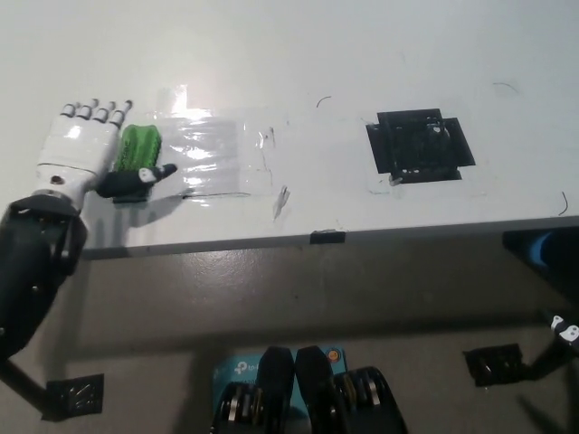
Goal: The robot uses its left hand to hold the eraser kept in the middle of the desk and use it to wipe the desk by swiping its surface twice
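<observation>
Head view. The eraser [138, 152], a green block, lies on the white desk [298, 54] toward its left end rather than its middle, near the front edge. Its long axis runs roughly away from the robot, tilted slightly rightward at the far end. Its right side touches a patch of clear tape [217, 158] fixed to the desk; its near end is partly covered by a dark thumb-like part of the hand.

The left hand [80, 149] is held flat above the desk just left of the eraser, fingers stretched out away from the robot and a little apart, alongside the block's long axis. The dark thumb crosses in front of the eraser's near end to its right side, so the block sits between thumb and palm edge. The fingers are not wrapped over it; the hand reads as spread and not yet clamped, though contact along the eraser's left side cannot be ruled out.

The eraser thus lies immediately right of the palm, and this is much the nearer hand. Only a small piece of the right hand [563, 336] shows at the lower right, below the desk edge; its state cannot be told. A black tape square [418, 145] sits well apart to the right.
</observation>
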`<state>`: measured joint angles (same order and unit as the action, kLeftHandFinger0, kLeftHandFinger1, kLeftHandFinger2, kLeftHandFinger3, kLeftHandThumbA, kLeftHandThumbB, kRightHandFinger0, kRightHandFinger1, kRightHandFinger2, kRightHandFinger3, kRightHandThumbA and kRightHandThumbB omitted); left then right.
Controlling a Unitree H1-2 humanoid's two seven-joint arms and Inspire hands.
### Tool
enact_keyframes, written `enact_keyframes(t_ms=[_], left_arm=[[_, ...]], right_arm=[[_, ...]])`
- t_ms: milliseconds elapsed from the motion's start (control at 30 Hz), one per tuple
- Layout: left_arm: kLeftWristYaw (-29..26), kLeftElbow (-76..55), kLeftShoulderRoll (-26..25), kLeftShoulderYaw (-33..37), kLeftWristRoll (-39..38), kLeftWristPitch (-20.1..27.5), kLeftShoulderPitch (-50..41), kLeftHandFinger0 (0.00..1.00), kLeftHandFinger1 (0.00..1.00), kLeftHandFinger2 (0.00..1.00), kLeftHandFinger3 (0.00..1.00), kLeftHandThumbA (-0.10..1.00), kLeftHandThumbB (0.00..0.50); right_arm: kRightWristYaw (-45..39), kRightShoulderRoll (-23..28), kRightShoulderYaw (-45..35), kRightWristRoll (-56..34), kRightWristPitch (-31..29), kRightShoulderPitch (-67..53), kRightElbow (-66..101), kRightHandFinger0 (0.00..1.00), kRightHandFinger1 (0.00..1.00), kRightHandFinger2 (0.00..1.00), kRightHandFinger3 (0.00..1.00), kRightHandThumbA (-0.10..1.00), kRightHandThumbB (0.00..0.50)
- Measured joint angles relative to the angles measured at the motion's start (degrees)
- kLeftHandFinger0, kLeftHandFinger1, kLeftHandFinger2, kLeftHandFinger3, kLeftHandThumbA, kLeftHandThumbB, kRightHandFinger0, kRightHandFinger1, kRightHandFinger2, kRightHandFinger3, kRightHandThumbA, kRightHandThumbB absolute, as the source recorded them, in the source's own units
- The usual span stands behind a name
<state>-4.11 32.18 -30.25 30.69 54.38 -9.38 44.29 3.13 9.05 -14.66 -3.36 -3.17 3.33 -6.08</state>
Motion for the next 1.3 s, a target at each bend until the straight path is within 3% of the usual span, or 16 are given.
enact_keyframes(t_ms=[133, 233, 267, 400, 433, 567, 667, 767, 800, 900, 933, 1000, 1233, 1300], left_arm=[[-0.6, 0.5, 1.8, 0.1, 0.0, 1.1, 0.2, 1.00, 1.00, 1.00, 1.00, 1.00, 0.439], [-1.1, 0.4, 2.5, -0.1, 0.1, 1.7, 0.4, 1.00, 1.00, 1.00, 1.00, 1.00, 0.425], [-1.2, 0.4, 2.5, -0.1, 0.0, 2.0, 0.5, 1.00, 1.00, 1.00, 1.00, 1.00, 0.461], [-1.4, 0.4, 2.5, -0.2, 0.0, 2.4, 0.6, 1.00, 1.00, 1.00, 1.00, 1.00, 0.452], [-1.4, 0.6, 2.5, -0.2, 0.0, 2.5, 0.6, 1.00, 1.00, 1.00, 1.00, 1.00, 0.450], [-1.4, 2.0, 2.5, -0.2, 0.0, 2.6, 0.6, 1.00, 1.00, 1.00, 1.00, 1.00, 0.496], [-1.3, 3.6, 2.5, -0.2, 0.0, 2.7, 0.6, 1.00, 1.00, 1.00, 1.00, 1.00, 0.500], [-1.3, 4.6, 2.4, -0.2, 0.0, 2.7, 0.4, 1.00, 1.00, 1.00, 1.00, 1.00, 0.495], [-1.3, 4.8, 2.4, -0.1, 0.0, 2.7, 0.3, 1.00, 1.00, 1.00, 1.00, 1.00, 0.466], [-1.3, 6.1, 2.5, 0.1, 0.0, 2.8, 0.3, 1.00, 1.00, 1.00, 1.00, 1.00, 0.462], [-1.3, 6.6, 2.5, 0.1, 0.0, 2.8, 0.2, 1.00, 1.00, 1.00, 1.00, 1.00, 0.498], [-1.4, 7.4, 2.7, 0.1, 0.0, 2.8, 0.1, 1.00, 1.00, 1.00, 1.00, 1.00, 0.500], [-2.1, 8.5, 4.4, 0.0, -0.4, 3.4, -0.5, 1.00, 1.00, 1.00, 1.00, 1.00, 0.500], [-2.1, 8.4, 4.7, 0.0, -0.4, 3.4, -0.6, 1.00, 1.00, 1.00, 1.00, 1.00, 0.477]], right_arm=[[0.0, 0.0, 0.0, 0.0, 0.0, 0.0, 0.0, 1.00, 1.00, 1.00, 1.00, 1.00, 0.306], [0.0, 0.0, 0.0, 0.0, 0.0, 0.0, 0.0, 1.00, 1.00, 1.00, 1.00, 1.00, 0.328], [0.0, 0.0, 0.1, 0.0, 0.0, 0.0, 0.0, 1.00, 1.00, 1.00, 1.00, 1.00, 0.314], [0.0, 0.0, 0.1, 0.0, 0.0, 0.0, 0.0, 1.00, 1.00, 1.00, 1.00, 1.00, 0.318], [0.0, 0.0, 0.1, 0.0, 0.0, 0.0, 0.0, 1.00, 1.00, 1.00, 1.00, 1.00, 0.294], [0.0, 0.0, 0.1, 0.0, 0.0, 0.0, 0.0, 1.00, 1.00, 1.00, 1.00, 1.00, 0.284], [0.0, 0.0, 0.1, 0.0, 0.0, 0.1, 0.0, 1.00, 1.00, 1.00, 1.00, 1.00, 0.294], [0.0, 0.0, 0.2, 0.0, 0.0, 0.1, 0.0, 1.00, 1.00, 1.00, 1.00, 1.00, 0.343], [0.0, 0.0, 0.2, 0.0, 0.0, 0.1, 0.0, 1.00, 1.00, 1.00, 1.00, 1.00, 0.337], [0.0, 0.1, 0.2, 0.0, 0.0, 0.3, 0.0, 1.00, 1.00, 1.00, 1.00, 1.00, 0.336], [0.0, 0.1, 0.2, 0.1, 0.0, 0.4, 0.0, 1.00, 1.00, 1.00, 1.00, 1.00, 0.302], [0.0, 0.2, 0.2, 0.1, 0.0, 0.6, 0.0, 1.00, 1.00, 1.00, 1.00, 1.00, 0.277], [0.0, 0.7, 0.3, 0.2, 0.3, 2.0, 0.4, 1.00, 1.00, 1.00, 1.00, 1.00, 0.273], [0.0, 0.9, 0.4, 0.2, 0.3, 2.1, 0.6, 1.00, 1.00, 1.00, 1.00, 1.00, 0.283]])
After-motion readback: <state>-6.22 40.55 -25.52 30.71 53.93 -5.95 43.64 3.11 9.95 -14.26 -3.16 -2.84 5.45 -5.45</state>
